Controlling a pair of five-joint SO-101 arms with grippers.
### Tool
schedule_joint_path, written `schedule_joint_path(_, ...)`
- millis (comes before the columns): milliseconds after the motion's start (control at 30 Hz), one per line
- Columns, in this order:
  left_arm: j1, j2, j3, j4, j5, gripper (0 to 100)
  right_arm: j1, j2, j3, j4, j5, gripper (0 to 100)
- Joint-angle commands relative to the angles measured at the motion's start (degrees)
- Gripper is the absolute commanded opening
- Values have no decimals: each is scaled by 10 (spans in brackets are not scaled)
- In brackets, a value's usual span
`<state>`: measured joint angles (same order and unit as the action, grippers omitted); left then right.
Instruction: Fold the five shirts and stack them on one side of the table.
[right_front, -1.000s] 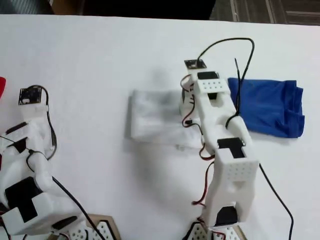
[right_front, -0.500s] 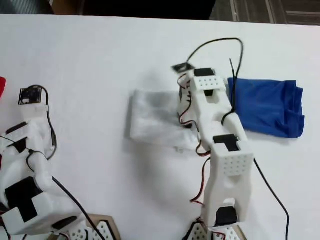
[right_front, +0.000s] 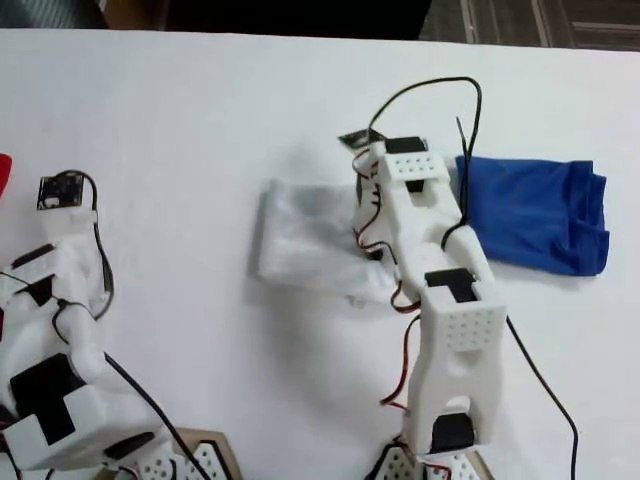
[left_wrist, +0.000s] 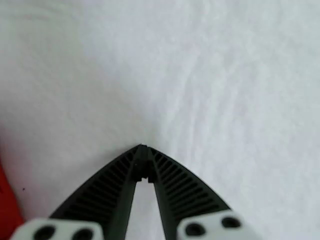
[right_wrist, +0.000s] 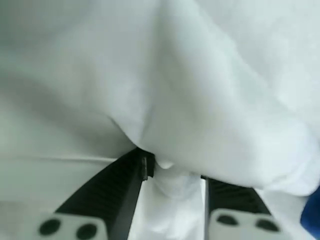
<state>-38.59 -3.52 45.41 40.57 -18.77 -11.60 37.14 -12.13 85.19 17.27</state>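
The white shirt (right_front: 310, 240) looks soft and limp — best taken by a hem; the right hand (right_wrist: 174, 172) pinches its bunched edge, the left hand (left_wrist: 142, 150) sits closed, empty.

The right arm (right_front: 440, 290) stretches from its base at the near edge out toward the middle of the table, wrist bent downward. The right gripper (right_wrist: 172, 177) has its jaws partly apart, pinching a bunched fold of the white shirt (right_wrist: 215, 100). The left arm (right_front: 55, 330) sits folded back near its base, and the left gripper (left_wrist: 143, 154) has its fingertips (left_wrist: 137, 160) meeting, holding nothing.
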Motion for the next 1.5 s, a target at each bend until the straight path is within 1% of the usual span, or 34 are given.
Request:
schedule_joint_path(0, 1, -4, -19, 1, 5, 26, 7, 30, -3, 7, 8, 140)
schedule_joint_path(67, 1, -4, -19, 1, 5, 26, 6, 47, -13, 18, 25, 16)
schedule_joint_path(133, 0, -4, -19, 1, 5, 26, 8, 55, -26, 22, 28, 36)
schedule_joint_path(167, 0, -4, -19, 1, 5, 26, 11, 57, -36, 22, 28, 21)
schedule_joint_path(300, 0, -4, -19, 1, 5, 26, 37, 47, -104, 26, 25, 22)
schedule_joint_path(433, 2, -2, -19, 0, 5, 26, 57, -2, -192, 71, 35, 22)
schedule_joint_path(533, 3, -2, -19, -1, 5, 26, 60, -43, -241, 113, 97, 22)
schedule_joint_path(600, 3, -2, -19, -1, 5, 26, 73, -66, -253, 122, 130, 22)
schedule_joint_path(1033, 3, -1, -18, -8, 5, 26, 263, -143, -258, 101, 246, 22)
schedule_joint_path(1233, 3, -1, -18, -8, 5, 26, 297, -147, -264, 62, 301, 22)
schedule_joint_path(1467, 3, -1, -18, -8, 5, 26, 349, -142, -359, 39, 338, 22)
